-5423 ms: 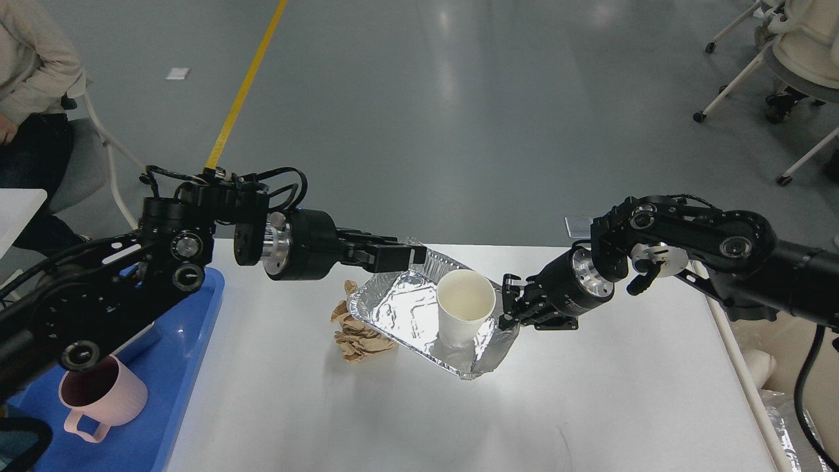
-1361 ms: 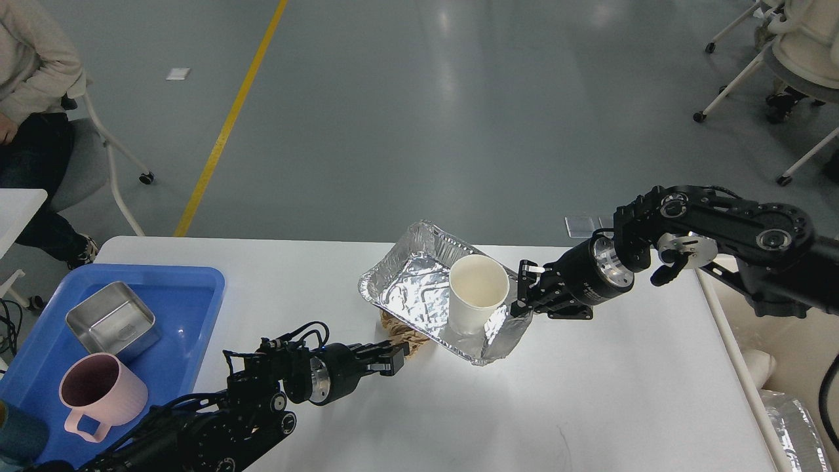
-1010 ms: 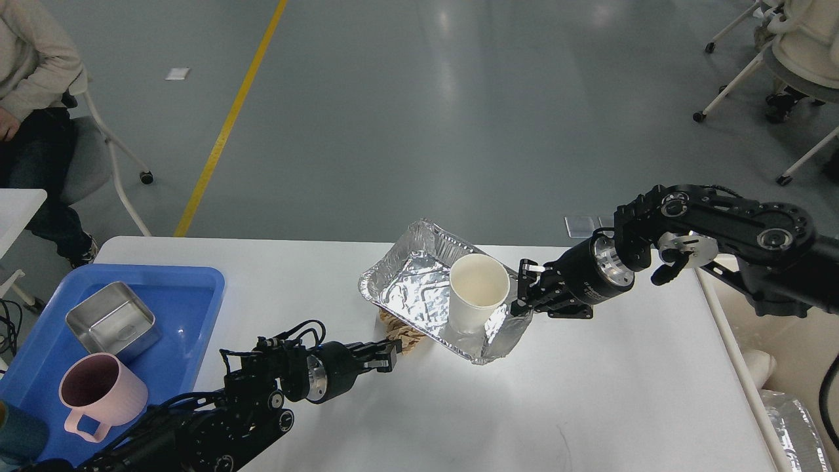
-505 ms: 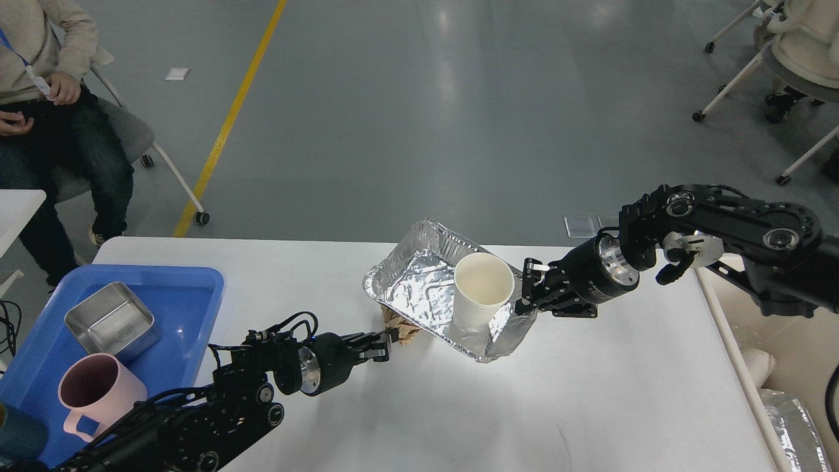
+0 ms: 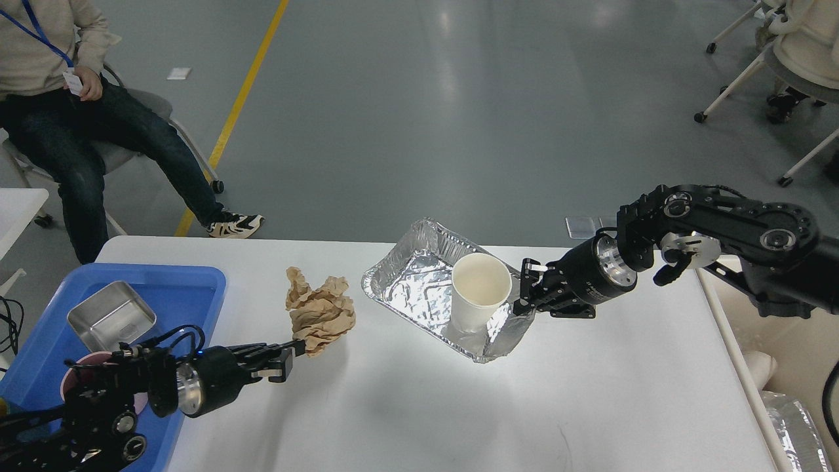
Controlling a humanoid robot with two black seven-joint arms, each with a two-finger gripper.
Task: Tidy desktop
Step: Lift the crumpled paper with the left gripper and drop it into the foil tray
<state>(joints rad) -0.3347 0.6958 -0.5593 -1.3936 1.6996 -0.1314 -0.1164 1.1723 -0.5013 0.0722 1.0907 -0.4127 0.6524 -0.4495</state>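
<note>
The white desktop (image 5: 459, 406) spans the lower part of the head view. A crumpled brown paper wad (image 5: 319, 312) hangs above it at the left of centre, with my left gripper (image 5: 293, 354) shut on its lower edge. A foil tray (image 5: 419, 292) is tilted up off the desktop at centre, and a white paper cup (image 5: 480, 290) stands upright in it. My right gripper (image 5: 526, 296) is shut on the tray's right rim.
A blue plastic tray (image 5: 190, 288) at the left edge holds a steel box (image 5: 111, 314) and a pink mug (image 5: 82, 380) partly hidden by my left arm. A seated person (image 5: 78, 98) is beyond the far left corner. A cream bin (image 5: 780, 393) stands right of the desktop.
My left gripper pulled the brown paper wad out from under the foil tray, leftwards and upwards. The right gripper holds the tray about where it was. The person stretched a leg toward the table.
</note>
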